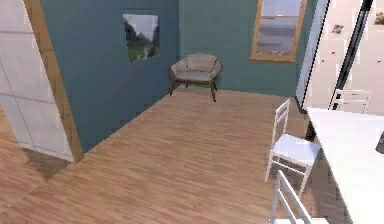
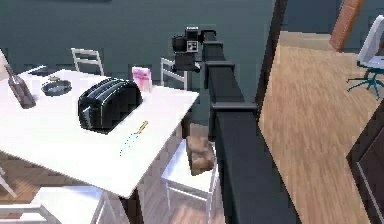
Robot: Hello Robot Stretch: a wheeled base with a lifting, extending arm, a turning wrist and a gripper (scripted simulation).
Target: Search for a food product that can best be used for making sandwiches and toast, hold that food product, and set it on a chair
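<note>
Looks like the drop-off end of the job - a brown lump (image 2: 200, 153) is lying on a white chair (image 2: 185, 182)

In the arm side view that lump is on the seat of the chair tucked in at the table (image 2: 60, 140), just beside the dark arm (image 2: 235, 130). Going by colour and shape I'd guess it's the bread, but it's too blobby to swear to. The gripper (image 2: 183, 46) is up high, farther out, with the teal wall behind it and another chair back just under it, so I can't tell if it has hold of anything. A black toaster (image 2: 108, 103) is on the table. If the lump is the bread, the placing step is basically done - the next move would be pulling the arm back carefully, since it runs right alongside the lump and could nudge it off the seat.
</note>
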